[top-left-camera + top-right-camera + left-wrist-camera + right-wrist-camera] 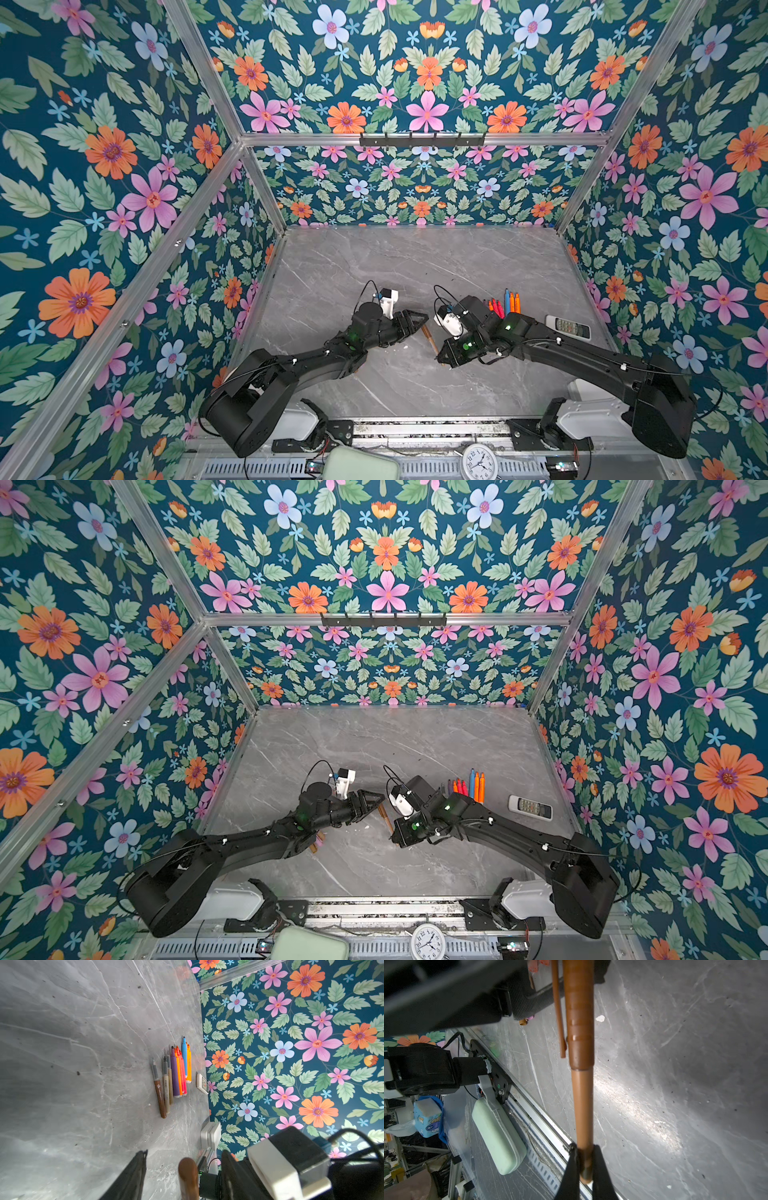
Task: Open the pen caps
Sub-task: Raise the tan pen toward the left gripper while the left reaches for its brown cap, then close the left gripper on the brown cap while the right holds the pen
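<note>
Brown plastic felt-tip pen [582, 1105] — light, slick | hold: ribbed cap [579, 1022], 11 o'clock | right gripper [584, 1167]: gripping pen tail | left gripper [185, 1156]: half-open astride cap

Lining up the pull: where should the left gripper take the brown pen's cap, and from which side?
Probably grip the ribbed cap mid-length, coming from the left side, across the brown pen, jaws across its round barrel clear of the clip; the right gripper holds the far end.

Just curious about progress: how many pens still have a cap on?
1: the brown pen, gripped at its tail by the right hand, capped end toward the left hand. The row of pens beside the remote shows bare tips; some may be hidden.
</note>
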Action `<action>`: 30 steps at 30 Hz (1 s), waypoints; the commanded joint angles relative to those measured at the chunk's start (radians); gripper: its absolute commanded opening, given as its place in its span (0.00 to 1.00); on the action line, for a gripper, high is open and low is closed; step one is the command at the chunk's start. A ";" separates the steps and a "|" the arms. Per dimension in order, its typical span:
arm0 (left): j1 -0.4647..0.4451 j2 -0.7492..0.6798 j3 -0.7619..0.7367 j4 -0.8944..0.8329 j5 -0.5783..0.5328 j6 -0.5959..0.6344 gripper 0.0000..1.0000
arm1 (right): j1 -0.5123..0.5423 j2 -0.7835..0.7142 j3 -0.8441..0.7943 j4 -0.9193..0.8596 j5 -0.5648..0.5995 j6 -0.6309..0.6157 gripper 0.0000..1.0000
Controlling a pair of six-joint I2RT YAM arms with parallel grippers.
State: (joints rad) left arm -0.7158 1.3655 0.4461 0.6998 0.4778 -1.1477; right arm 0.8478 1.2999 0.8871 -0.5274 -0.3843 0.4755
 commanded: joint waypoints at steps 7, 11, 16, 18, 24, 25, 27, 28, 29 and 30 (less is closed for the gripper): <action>-0.051 0.023 0.031 0.044 -0.001 0.039 0.37 | 0.001 -0.017 0.019 -0.031 0.056 0.011 0.00; -0.062 0.021 0.036 0.047 0.001 0.042 0.26 | 0.000 -0.005 0.024 -0.033 0.056 0.008 0.00; -0.065 -0.002 0.047 0.015 -0.010 0.065 0.00 | 0.001 0.002 0.025 -0.033 0.045 0.003 0.00; -0.066 -0.012 0.055 -0.018 -0.015 0.084 0.00 | 0.001 0.002 0.024 -0.033 0.045 0.002 0.00; -0.065 -0.022 0.068 -0.049 -0.013 0.100 0.00 | 0.002 -0.026 0.018 -0.026 0.059 0.003 0.37; -0.066 -0.019 0.070 -0.048 -0.009 0.100 0.00 | 0.001 -0.031 0.015 -0.022 0.061 0.004 0.42; -0.067 -0.010 0.074 -0.035 0.002 0.099 0.00 | 0.000 -0.038 0.013 -0.013 0.054 0.005 0.44; -0.067 -0.007 0.074 -0.025 0.005 0.095 0.00 | 0.001 -0.040 0.012 -0.007 0.048 0.005 0.45; -0.070 -0.002 0.074 -0.014 0.008 0.090 0.00 | 0.001 -0.039 0.010 -0.004 0.043 0.005 0.44; -0.071 0.000 0.074 -0.007 0.010 0.087 0.00 | 0.001 -0.036 0.008 -0.002 0.039 0.005 0.44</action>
State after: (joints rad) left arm -0.7834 1.3602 0.5148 0.6552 0.4698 -1.0668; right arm 0.8482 1.2648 0.8978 -0.5491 -0.3378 0.4854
